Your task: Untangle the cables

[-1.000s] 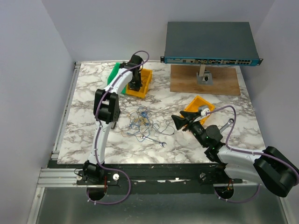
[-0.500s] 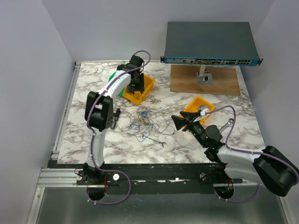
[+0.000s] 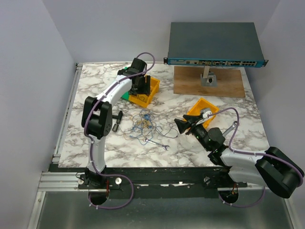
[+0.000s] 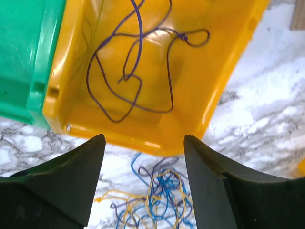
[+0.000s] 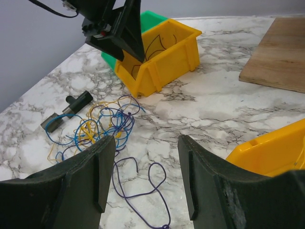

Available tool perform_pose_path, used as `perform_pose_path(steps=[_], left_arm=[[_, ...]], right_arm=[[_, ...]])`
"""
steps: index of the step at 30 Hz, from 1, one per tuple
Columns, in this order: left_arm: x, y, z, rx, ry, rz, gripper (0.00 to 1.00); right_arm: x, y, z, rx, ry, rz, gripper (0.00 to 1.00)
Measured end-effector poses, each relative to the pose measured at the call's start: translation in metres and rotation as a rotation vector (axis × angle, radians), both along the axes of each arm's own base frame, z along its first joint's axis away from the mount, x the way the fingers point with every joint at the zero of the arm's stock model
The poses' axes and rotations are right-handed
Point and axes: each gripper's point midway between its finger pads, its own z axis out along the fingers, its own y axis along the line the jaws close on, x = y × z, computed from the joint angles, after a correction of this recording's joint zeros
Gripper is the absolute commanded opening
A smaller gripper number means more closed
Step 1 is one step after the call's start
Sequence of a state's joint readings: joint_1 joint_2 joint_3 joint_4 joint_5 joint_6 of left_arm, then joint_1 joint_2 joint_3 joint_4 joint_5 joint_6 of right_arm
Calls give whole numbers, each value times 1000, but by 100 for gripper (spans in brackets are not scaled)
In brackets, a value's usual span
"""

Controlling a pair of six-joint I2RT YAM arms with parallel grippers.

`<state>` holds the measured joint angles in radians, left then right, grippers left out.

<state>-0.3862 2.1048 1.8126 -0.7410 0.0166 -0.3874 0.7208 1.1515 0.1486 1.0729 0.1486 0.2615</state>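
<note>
Mid-table, just near of the yellow bin (image 3: pixel 151 93), the cables (image 3: pixel 145 123): blue and yellow-orange strands bunched in one loose heap on the marble (image 3: pixel 95 138), not yet pulled apart. Off on its own, one dark purple strand (image 4: pixel 128 71) coiled on the floor of that bin, clear of the heap. Another loose strand (image 5: pixel 143 191) looped flat on the marble at the heap's right side, toward the right gripper (image 5: pixel 145 143). Just near of the heap, a wrench (image 3: pixel 157 144).

Over the bin's near wall, the left gripper (image 4: pixel 143 143): spread wide, nothing between the fingers. Against a second ago, elbow swung out to the left, wrist kept above the bin, bin itself seemingly nudged a little right, away from the green bin (image 4: pixel 24 57). Uncovered by that swing: a small black part (image 3: pixel 118 118) at the heap's left edge.

Right gripper: also wide and empty, low over the marble right of the heap, pointed at it, hardly moved in that second.

Reads as one strand sorted and let go, with the left arm free to come back. Bulk of the job ahead, though: heap bound up as before, with thin strands likely to drag their neighbours along on any pull.
</note>
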Motion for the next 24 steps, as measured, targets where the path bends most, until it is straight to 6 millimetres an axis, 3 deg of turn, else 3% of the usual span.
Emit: perform_pose_path(steps=[4,9,13,16,20,22,23,24], left_arm=[[-4,7,32,-9,-73,-32,75],[19,32,89,-2,-255,-58,77],[44,50,105,16,-317,-47,77],[60,58,94,22,-306,-35,77],[69,58,52,29,-218,-40,74],[67,56,31,29,-165,-49,62],[66,55,21,29,-142,-52,53],[63,54,11,29,-115,-53,36]], right_arm=[[0,0,-1,-2,2,0,63],[0,0,-1,-1,1,0,63],[0,0,-2,-4,4,0,62],[0,0,-2,-4,5,0,63],[0,0,-2,-4,4,0,63],[0,0,-2,-4,4,0,63],[0,0,-2,-4,4,0,62],[0,0,-2,-4,5,0,63]])
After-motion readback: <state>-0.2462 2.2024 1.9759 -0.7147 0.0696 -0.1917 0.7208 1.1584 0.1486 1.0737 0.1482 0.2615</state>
